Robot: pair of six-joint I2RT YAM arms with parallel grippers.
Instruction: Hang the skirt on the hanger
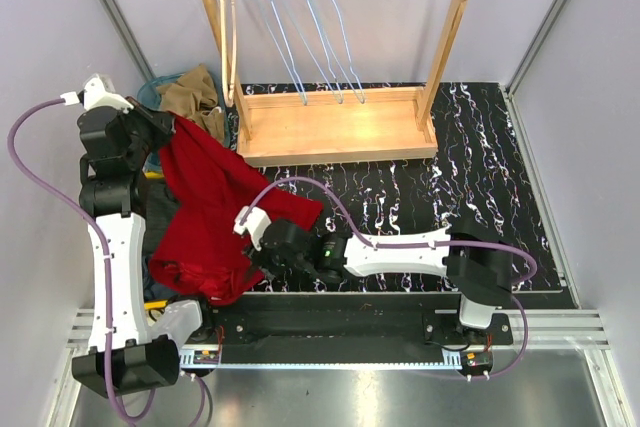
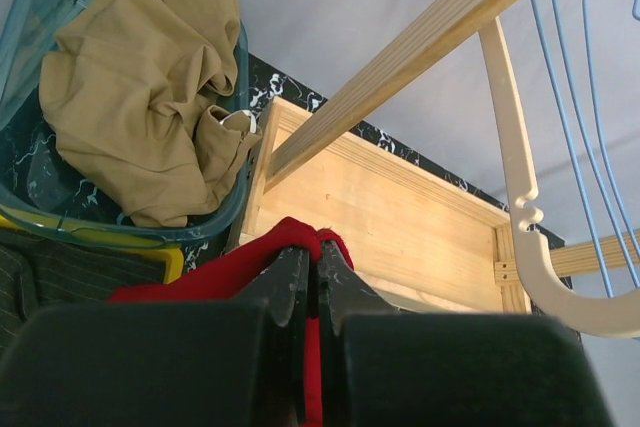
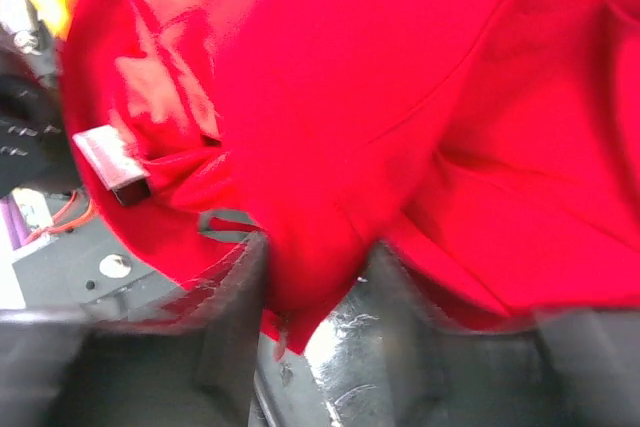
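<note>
Early stage: skirt point(image 1: 205, 212) hangs from the left gripper point(image 2: 315, 259), which is clamped on its edge, left of the rack point(image 1: 340, 127). Right gripper point(image 3: 315, 277) straddles a lower fold, can't tell if it bites. Hangers point(image 2: 512, 157) untouched, nothing hung yet

— Ten o'clock sector?
— Crumpled tan cloth point(image 2: 140, 97) lying in a clear teal bin point(image 2: 22, 67). Yellow bin point(image 2: 170, 262) edge just beside it; dark striped fabric point(image 2: 60, 267) adjacent.
— Twelve o'clock?
— Wooden rack point(image 1: 340, 127), base on the bench's black marbled mat point(image 1: 480, 177).
</note>
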